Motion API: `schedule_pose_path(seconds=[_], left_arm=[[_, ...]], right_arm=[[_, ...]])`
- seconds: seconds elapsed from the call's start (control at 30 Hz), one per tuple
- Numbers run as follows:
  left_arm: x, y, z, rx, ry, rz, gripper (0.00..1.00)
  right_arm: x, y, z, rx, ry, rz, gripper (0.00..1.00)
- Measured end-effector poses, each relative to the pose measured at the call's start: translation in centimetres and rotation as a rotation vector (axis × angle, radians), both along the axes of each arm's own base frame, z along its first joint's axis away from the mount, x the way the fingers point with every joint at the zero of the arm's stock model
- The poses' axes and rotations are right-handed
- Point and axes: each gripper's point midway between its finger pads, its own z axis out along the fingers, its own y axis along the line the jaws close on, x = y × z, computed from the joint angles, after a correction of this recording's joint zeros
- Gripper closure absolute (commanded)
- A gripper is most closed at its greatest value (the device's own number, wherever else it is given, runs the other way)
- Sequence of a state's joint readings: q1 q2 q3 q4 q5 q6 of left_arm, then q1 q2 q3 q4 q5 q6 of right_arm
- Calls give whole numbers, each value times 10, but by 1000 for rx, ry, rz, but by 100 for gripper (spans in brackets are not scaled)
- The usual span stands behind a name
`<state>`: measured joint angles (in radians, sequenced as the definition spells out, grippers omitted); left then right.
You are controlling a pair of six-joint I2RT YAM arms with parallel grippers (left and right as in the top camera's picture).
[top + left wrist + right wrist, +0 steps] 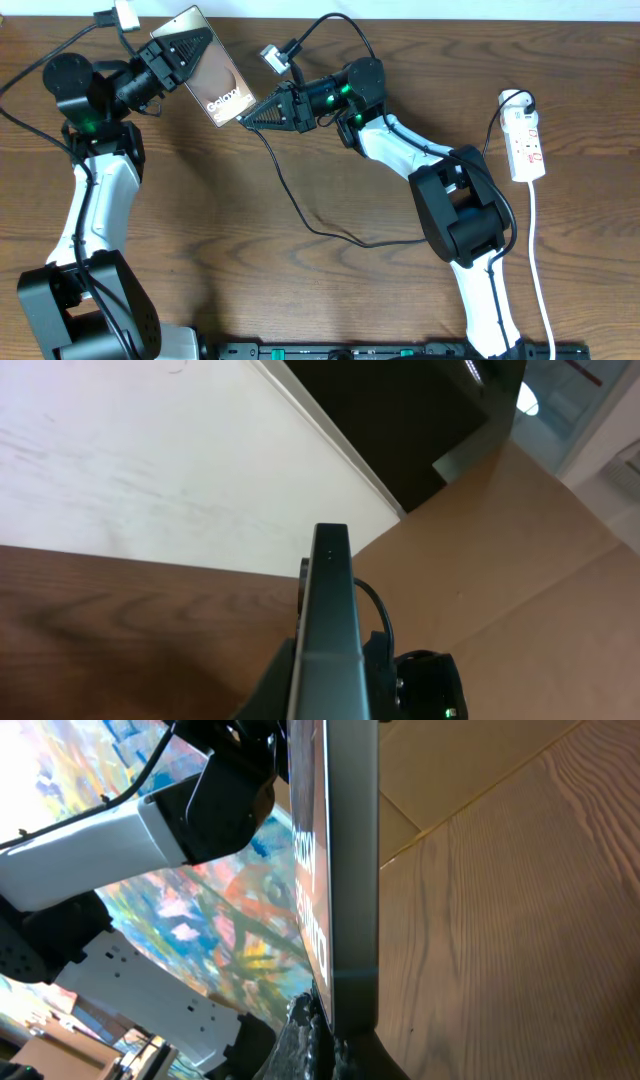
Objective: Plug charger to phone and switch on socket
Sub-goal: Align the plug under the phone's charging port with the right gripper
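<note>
The left gripper [185,45], jaws clamped on the phone [215,85], lifts it off the worktop [200,220]. The right gripper [262,112], jaws apparently pinching the charger [300,213] tip, touches its lower edge: plugging in probably needs fine port alignment. The socket [527,140] waits far right.

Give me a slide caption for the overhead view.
Left tool grips the phone while the right tool holds the charger at its lower end.

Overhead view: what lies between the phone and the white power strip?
Overhead, the right arm spans that stretch, its gripper, holding the charger, at the phone's lower edge; bare table lies beside the power strip.
</note>
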<state>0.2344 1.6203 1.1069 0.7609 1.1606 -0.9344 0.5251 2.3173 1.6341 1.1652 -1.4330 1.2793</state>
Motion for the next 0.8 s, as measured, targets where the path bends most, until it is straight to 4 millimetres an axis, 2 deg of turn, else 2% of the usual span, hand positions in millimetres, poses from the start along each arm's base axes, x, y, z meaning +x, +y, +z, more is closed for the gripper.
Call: schedule_pose_path(seconds=[0.5, 0.8], left_arm=[[20, 19, 4, -36, 4, 163, 93], [23, 23, 5, -42, 4, 192, 93]], right_arm=[[17, 5, 9, 40, 43, -100, 99], [21, 6, 10, 48, 58, -126, 99]])
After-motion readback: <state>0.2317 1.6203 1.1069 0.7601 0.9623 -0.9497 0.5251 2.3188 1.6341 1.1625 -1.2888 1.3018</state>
